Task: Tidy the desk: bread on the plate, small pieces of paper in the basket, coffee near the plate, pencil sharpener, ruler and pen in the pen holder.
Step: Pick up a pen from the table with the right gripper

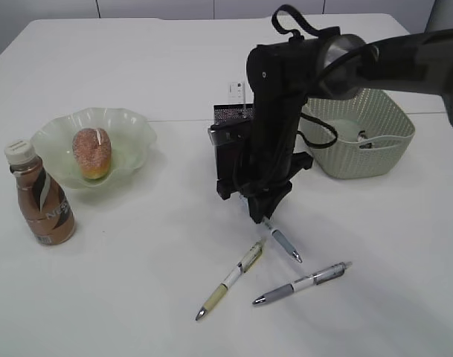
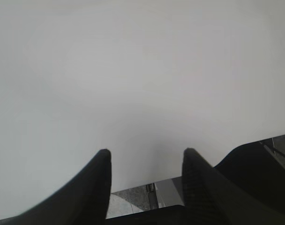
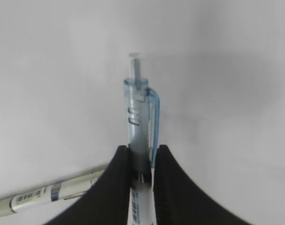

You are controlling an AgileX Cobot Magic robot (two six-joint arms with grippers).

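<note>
Three pens lie near the worktop (image 1: 137,297) centre: one blue-clipped pen (image 3: 141,124) pinched between the narrowly parted fingers of the right claw (image 1: 265,220), its tip toward 5 o'clock; one olive-gripped pen (image 1: 230,280) at its 7 o'clock; one grey pen (image 1: 303,282) at 5 o'clock. One pen holder (image 1: 230,119) stands behind the arm, one basket (image 1: 375,141) at 2 o'clock. One bread (image 1: 91,153) sits on one plate (image 1: 129,126) at 9 o'clock, one coffee bottle (image 1: 39,195) beside it. The left claw (image 2: 147,161) hangs half-spread, grasping nothing.

Matte black arm (image 1: 274,111), looped black cables — silver joint ring, tapered black jaws
</note>
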